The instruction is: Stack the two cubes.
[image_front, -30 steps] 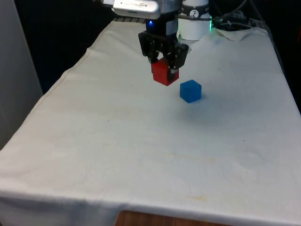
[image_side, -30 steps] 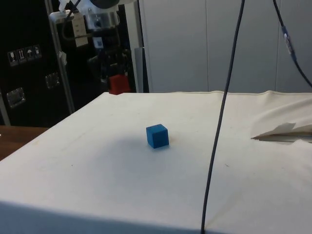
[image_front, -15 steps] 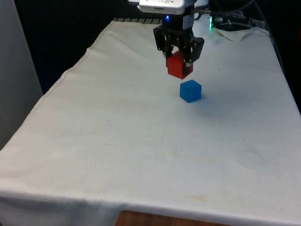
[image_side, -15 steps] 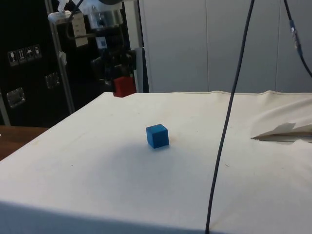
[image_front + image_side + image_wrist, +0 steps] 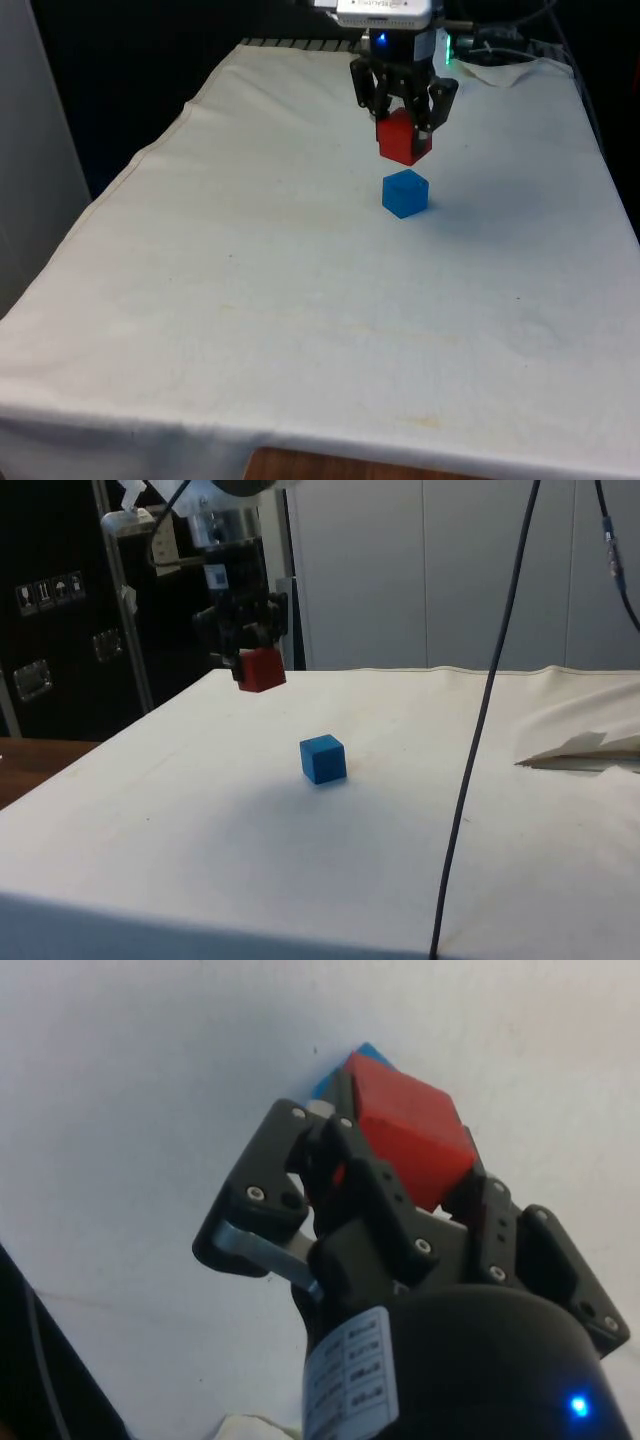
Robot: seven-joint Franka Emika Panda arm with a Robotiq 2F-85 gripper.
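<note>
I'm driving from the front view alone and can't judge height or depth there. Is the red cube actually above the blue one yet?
Observer: Not quite. In the side view the red cube hangs in the air, offset from the blue cube toward the dark cabinets.
Operator: Is the grip centred?
Observer: In the wrist view the gripper is shut on opposite faces of the red cube.
Operator: Can you see the target from the wrist?
Observer: Just a blue corner peeks past the red cube.

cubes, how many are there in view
2. The small red cube is held in the air by the black gripper; the small blue cube sits on the white cloth below it.
</note>
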